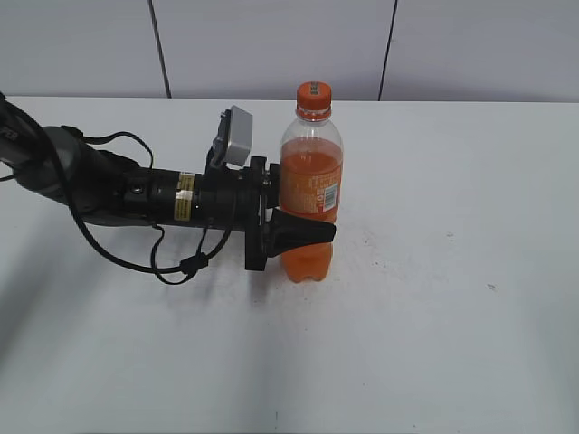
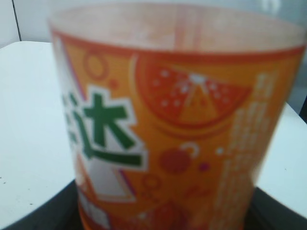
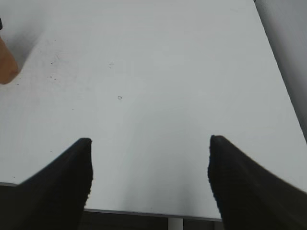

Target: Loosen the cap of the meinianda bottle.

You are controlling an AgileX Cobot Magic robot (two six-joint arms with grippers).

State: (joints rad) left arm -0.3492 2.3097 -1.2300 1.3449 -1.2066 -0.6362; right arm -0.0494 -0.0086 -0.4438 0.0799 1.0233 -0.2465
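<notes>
A white table (image 1: pixel 452 316) fills most of the scene, lightly speckled with small dark marks. Behind it stands a pale grey wall (image 1: pixel 271 45) of panels split by dark vertical seams. Light is even and soft.

Left arm (image 1: pixel 136 194): black cylindrical links, two yellow label bands near the wrist, loose black cables looping beneath, grey box-shaped camera (image 1: pixel 237 136) mounted on top. Left gripper (image 1: pixel 303 231): black, tapered wedge fingers. Right gripper (image 3: pixel 149 177): two black fingers with ribbed inner faces.
</notes>
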